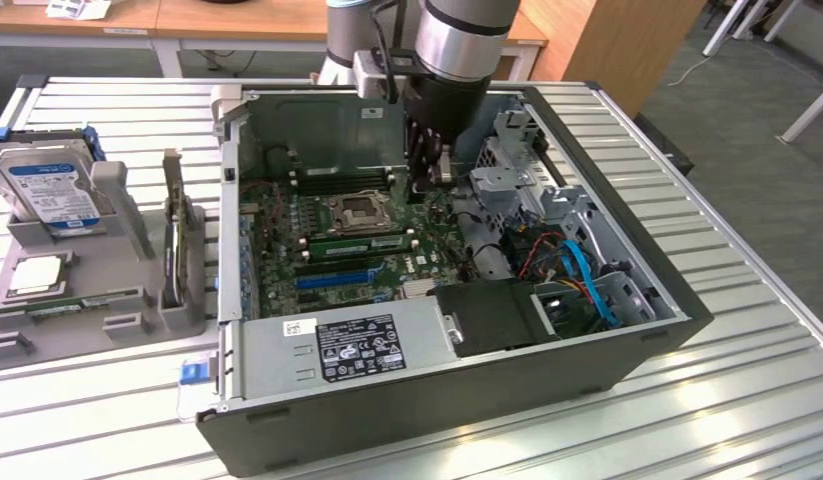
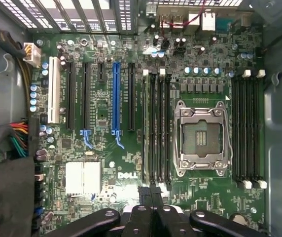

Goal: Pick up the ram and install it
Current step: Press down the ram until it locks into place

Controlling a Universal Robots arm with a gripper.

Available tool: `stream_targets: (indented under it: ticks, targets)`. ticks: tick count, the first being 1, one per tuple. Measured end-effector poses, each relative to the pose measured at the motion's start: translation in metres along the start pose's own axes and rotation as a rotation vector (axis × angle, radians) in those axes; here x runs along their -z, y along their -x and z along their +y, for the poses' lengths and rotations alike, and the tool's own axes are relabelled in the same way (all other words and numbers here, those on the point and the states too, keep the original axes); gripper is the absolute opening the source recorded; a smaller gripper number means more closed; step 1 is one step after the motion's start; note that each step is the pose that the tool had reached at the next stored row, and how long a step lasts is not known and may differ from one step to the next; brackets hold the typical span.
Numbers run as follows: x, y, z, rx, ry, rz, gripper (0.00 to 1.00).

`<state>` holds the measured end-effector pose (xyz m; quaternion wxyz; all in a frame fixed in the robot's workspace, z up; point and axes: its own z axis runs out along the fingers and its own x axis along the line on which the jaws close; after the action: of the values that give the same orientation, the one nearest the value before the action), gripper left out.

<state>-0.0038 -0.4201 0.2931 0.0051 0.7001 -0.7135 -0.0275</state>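
Note:
The ram [image 1: 364,241] is a long green stick standing in a black slot beside the empty processor socket [image 1: 358,210] on the motherboard inside the open case. In the wrist view the ram [image 2: 146,128] shows as a thin green edge in the outer slot of the bank next to the socket [image 2: 200,136]. My gripper [image 1: 434,178] hangs inside the case, above the motherboard and past one end of that slot bank. Its black fingers [image 2: 155,197] are pressed together with nothing between them, and the gripper [image 2: 151,190] sits just off the end of the ram.
The case wall [image 1: 651,330] rings the motherboard, with a power supply [image 1: 344,345] and drive cage with blue cables [image 1: 585,280] inside. A grey fixture [image 1: 118,325] at the exterior view's left holds a blue-labelled hard drive [image 1: 51,185] and a square silver chip [image 1: 35,275].

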Motion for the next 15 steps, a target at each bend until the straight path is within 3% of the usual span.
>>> stream_targets:
  ticks: [15]
  targets:
    - [-0.0220, -0.001, -0.0011, 0.000, -0.0009, -0.0002, 0.10]
